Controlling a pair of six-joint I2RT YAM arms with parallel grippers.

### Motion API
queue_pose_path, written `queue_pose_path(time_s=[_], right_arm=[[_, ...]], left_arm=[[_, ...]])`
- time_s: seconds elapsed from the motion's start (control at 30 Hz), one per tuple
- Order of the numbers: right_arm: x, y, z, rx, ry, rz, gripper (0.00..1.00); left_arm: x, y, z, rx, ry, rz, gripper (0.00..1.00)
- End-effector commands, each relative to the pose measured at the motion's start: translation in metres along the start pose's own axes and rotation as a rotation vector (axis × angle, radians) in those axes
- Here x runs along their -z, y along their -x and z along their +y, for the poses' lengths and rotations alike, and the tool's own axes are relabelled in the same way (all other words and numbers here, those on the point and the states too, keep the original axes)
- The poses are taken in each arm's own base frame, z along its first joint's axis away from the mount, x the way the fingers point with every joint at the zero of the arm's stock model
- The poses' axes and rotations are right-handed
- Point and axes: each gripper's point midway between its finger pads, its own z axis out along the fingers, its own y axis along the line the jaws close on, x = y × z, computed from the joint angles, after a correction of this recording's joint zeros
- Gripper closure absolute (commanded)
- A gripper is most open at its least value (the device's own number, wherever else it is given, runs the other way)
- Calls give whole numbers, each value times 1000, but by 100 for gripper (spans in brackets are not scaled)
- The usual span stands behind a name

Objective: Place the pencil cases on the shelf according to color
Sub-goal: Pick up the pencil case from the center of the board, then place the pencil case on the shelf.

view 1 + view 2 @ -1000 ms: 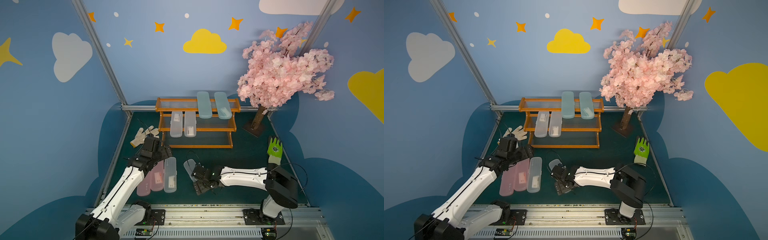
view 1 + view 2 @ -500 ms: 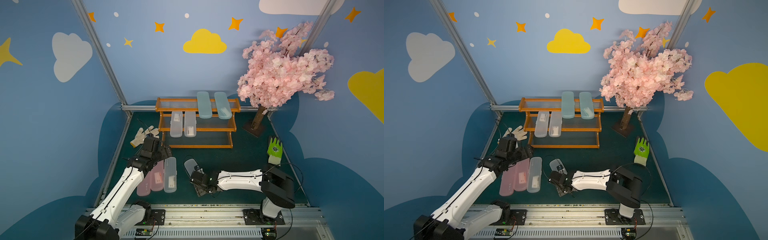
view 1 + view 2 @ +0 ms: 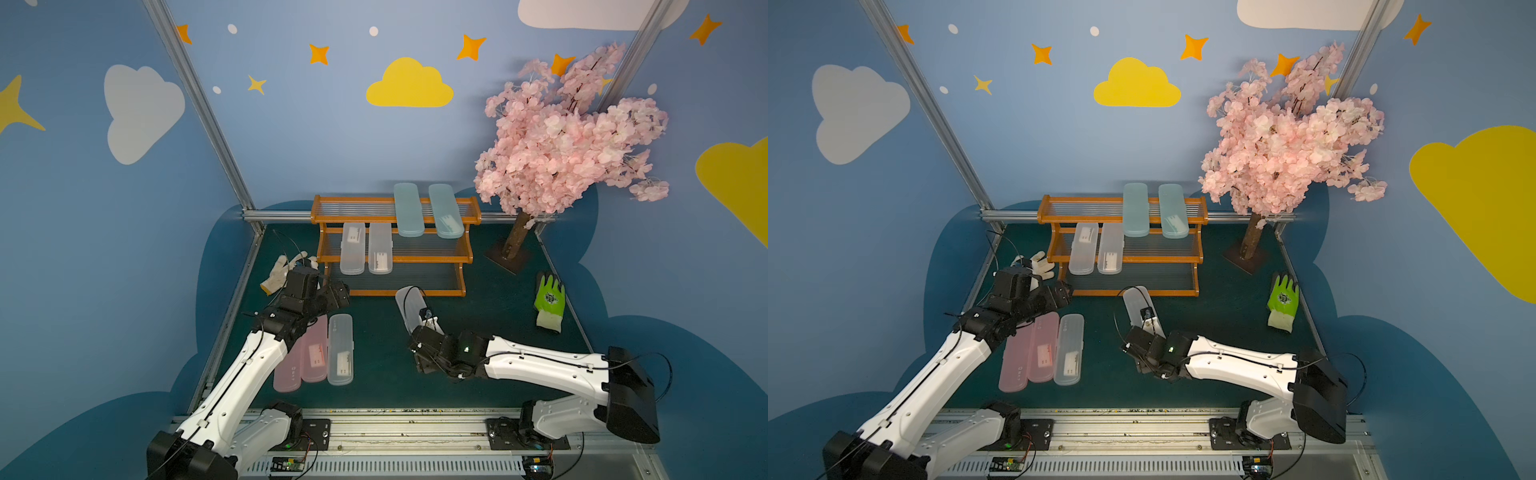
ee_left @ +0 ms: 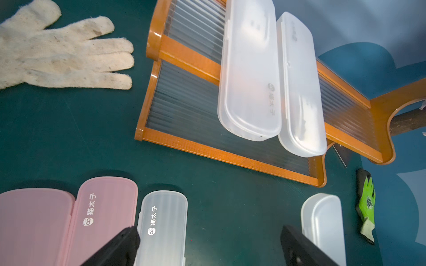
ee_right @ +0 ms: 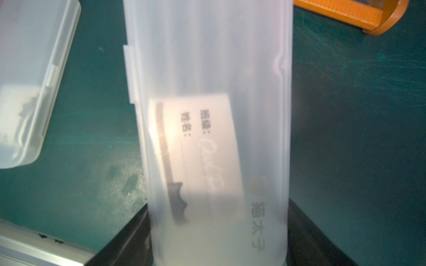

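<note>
Newly closed, your right end effector (image 5: pixel 217 239) clamps the clear-white pencil case (image 5: pixel 207 92) endwise — probably to slide it onto the shelf (image 4: pixel 207 152); left end effector (image 4: pixel 208 232) hangs spread.

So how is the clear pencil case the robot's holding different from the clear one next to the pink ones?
The held clear case is pinched in the right gripper; the row's clear case lies free. The held one slants, alone; the other lies straight, right beside a pink case. Both are frosted, long, white-labelled, and off the shelf.
</note>
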Motion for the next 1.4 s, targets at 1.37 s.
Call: queue_pose_path(time_s=[1.37], right_arm=[[-72,218,-19,-280,-63,-121,42]], left_arm=[[-33,-4,-19,-158,-57,81,0]])
